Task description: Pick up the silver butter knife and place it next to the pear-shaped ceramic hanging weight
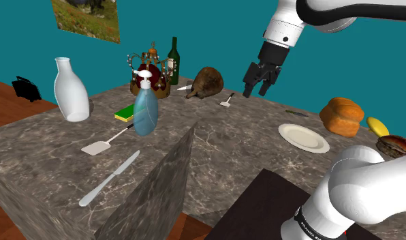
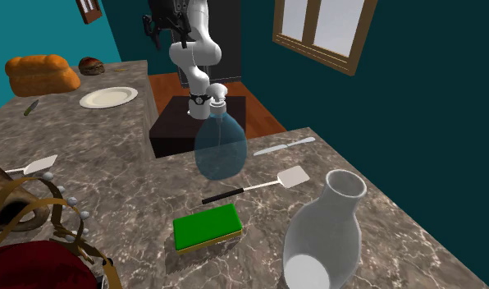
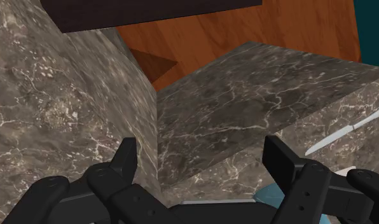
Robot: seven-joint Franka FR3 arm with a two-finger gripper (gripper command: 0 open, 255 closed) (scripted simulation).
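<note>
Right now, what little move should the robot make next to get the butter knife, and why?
Probably swing the end effector across toward the silver butter knife. It is open and holds nothing, it hangs well above the counter, and the knife lies flat far from it, near the counter's edge at the shoulder view's lower left.

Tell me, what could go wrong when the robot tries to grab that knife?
The butter knife lies flat near the edge of the counter, so the open pincer might push it off rather than grip it. Carrying it to the brown pear-shaped weight, it could bump the spatula or the tall blue soap bottle.
</note>
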